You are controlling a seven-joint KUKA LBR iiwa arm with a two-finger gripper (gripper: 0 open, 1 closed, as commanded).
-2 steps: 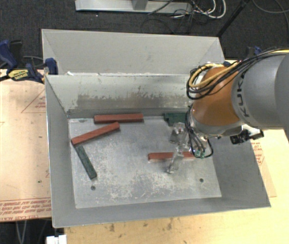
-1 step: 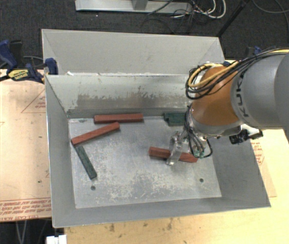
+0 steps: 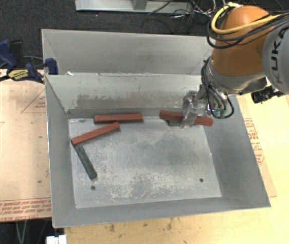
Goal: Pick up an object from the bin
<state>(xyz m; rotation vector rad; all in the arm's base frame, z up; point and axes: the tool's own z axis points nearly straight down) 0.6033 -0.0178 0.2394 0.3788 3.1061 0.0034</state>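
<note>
Arm (orange-capped wrist) reaches in, hand pointing down.

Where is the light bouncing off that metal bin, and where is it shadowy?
In the camera view, the grey metal bin's back wall looks pale with reflected light; a dark shadow band runs along the floor's far edge, behind the middle flat red-brown bar.

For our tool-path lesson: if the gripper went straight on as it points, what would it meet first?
Probably the red-brown bar at the bin's back right, beneath the gripper; whether they already touch is unclear.
</note>
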